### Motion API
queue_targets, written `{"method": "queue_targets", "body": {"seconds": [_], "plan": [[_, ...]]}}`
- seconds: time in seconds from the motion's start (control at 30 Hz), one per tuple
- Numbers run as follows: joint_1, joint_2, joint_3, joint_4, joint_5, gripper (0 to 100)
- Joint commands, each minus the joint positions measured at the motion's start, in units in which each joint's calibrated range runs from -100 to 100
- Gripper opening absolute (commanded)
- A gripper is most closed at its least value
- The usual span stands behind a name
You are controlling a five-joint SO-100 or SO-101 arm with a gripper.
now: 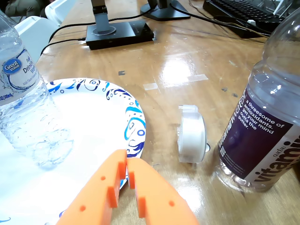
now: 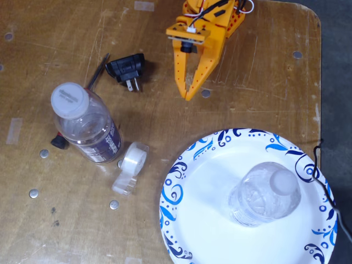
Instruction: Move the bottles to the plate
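- Orange gripper (image 2: pixel 190 96) empty, fingers together, hanging over bare table just off the plate (image 2: pixel 190 220) rim.
- Crinkled bottle (image 2: pixel 265 193) stands upright on the plate.
- Dark-labelled bottle (image 2: pixel 85 122) (grey-white cap) stands on the table beside the tape roll (image 2: pixel 131 166), apart from the plate.

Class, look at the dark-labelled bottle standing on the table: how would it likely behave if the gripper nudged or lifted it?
The dark-labelled bottle stands upright and tall for its base, so a high push would probably tip it. It looks nearly empty, so likely light. Its smooth clear plastic may slip between the gripper's fingers.
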Motion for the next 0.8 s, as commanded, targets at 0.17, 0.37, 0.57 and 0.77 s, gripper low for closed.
{"method": "queue_targets", "body": {"seconds": [0.17,0.37,0.57,0.77], "plan": [[-9.0,-0.7,0.4,0.6,-1.1,1],[-11.5,-0.7,0.4,0.5,-1.1,1],[-9.2,-0.7,0.4,-0.3,-1.5,1],[-0.8,-0.7,-0.4,-0.4,-1.1,1]]}}
